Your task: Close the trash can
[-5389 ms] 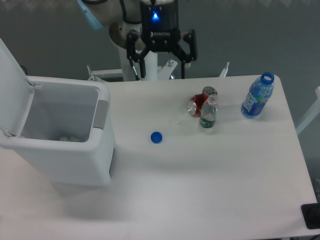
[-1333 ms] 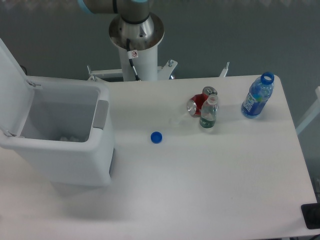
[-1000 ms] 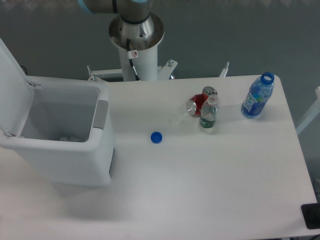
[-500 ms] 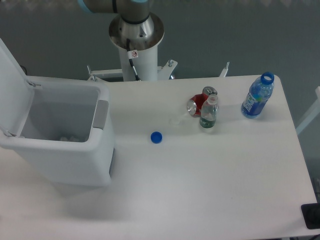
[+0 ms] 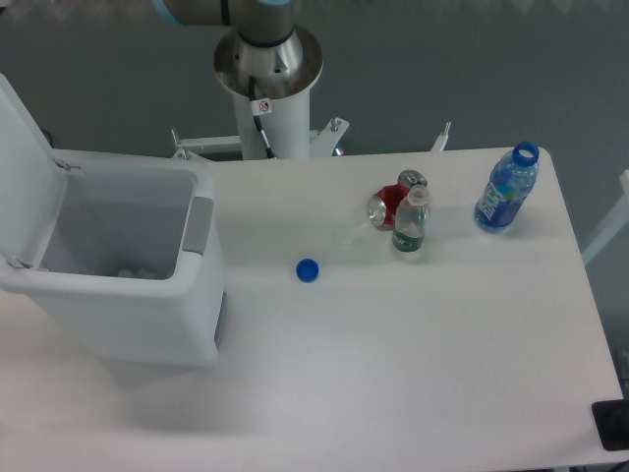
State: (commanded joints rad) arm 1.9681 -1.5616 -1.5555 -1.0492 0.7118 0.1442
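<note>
The trash can (image 5: 128, 275) stands at the table's (image 5: 423, 364) left edge, its lid (image 5: 22, 157) tipped up and back on the hinge, leaving the bin open; closing has not begun. Only the arm's base column (image 5: 267, 88) shows; the gripper is out of frame, so its state cannot be told. Near the far edge stand 2 bottles: green-labelled (image 5: 410, 224) and uncapped blue (image 5: 507, 189), a red can (image 5: 388, 205) between. A blue cap (image 5: 308, 269) lies apart. No writing is legible.

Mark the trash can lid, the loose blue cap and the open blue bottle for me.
lid (image 5: 25, 167), fixed camera, on its raised flat inner face
blue cap (image 5: 308, 269), fixed camera, on its top
blue bottle (image 5: 506, 194), fixed camera, on the label at mid-body
</note>
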